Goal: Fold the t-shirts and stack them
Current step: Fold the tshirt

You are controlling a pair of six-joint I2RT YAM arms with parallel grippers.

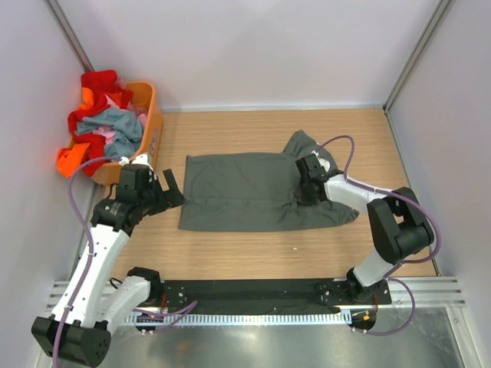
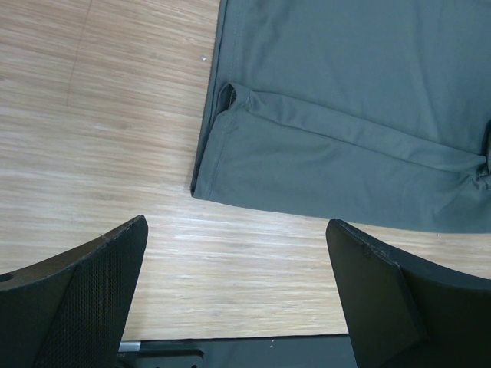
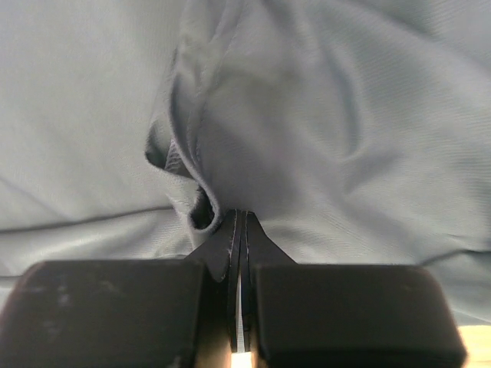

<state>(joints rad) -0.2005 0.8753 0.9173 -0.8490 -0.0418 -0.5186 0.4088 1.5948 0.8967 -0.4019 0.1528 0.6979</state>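
Right gripper (image 3: 239,221): jaws pressed together, pinching a raised fold of the dark grey t-shirt (image 1: 245,192), which lies spread across the middle of the table and is bunched at its right end.

Left gripper (image 2: 236,230): fingers spread wide, holding nothing, poised over bare wood just beside the shirt's left hem.

Far left corner: orange basket (image 1: 153,123) heaped with other t-shirts (image 1: 103,115), red, orange, pink and blue-grey, some spilling over its rim.

Surface: light wooden table (image 1: 253,249), with a black mounting rail (image 1: 253,290) along the near edge.

Room: plain pale walls (image 1: 245,46) close in three sides.
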